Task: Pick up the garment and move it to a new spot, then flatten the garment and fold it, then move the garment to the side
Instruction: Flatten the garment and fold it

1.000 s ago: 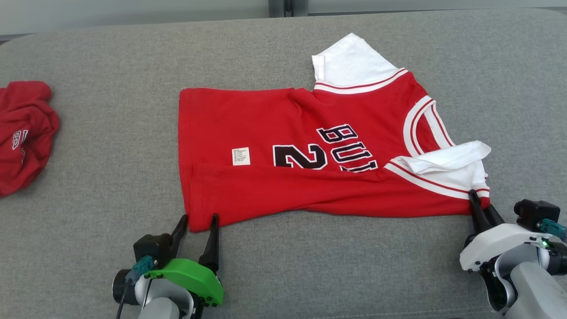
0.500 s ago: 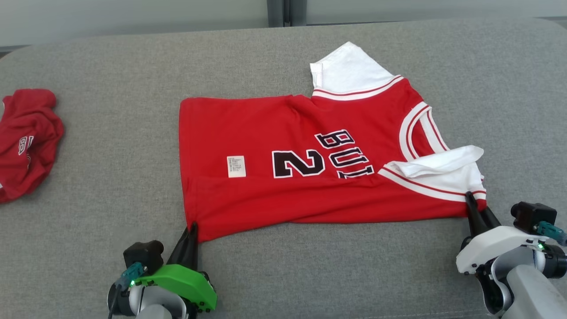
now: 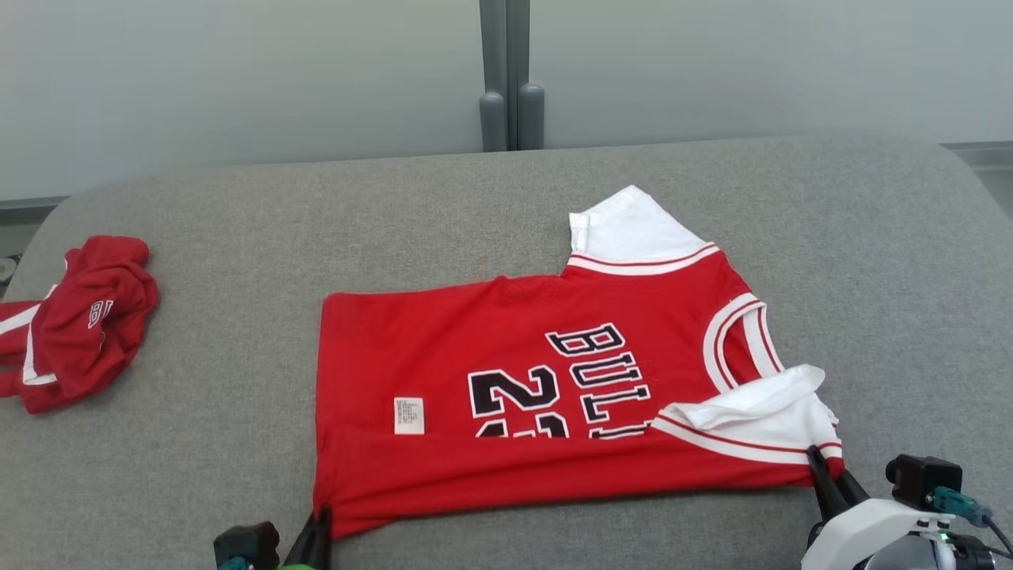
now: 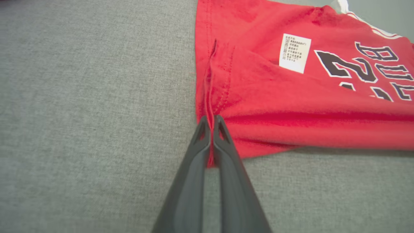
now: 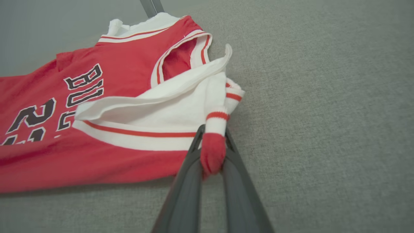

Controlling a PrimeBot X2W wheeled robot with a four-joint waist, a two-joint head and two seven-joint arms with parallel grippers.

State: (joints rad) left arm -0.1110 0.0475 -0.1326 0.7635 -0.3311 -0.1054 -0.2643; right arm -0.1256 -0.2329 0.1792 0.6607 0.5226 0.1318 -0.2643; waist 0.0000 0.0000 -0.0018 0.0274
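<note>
I have the grey fabric worktop [image 3: 237, 229] running the whole width of my head view, with a pale wall behind it. The red jersey [image 3: 514, 348] lies spread near the middle of it, hem towards my left, collar and white sleeves towards my right. Its near long edge is folded up over the bottom of the lettering. A second, crumpled red garment [image 3: 87, 317] sits well apart at the left end. My left gripper [image 4: 210, 124] has its jaws pinched together on the jersey's near hem corner. My right gripper [image 5: 213, 136] has its jaws clamped on the bunched red-and-white sleeve edge at the near right corner. A small white label [image 3: 408, 416] shows near the hem.
</note>
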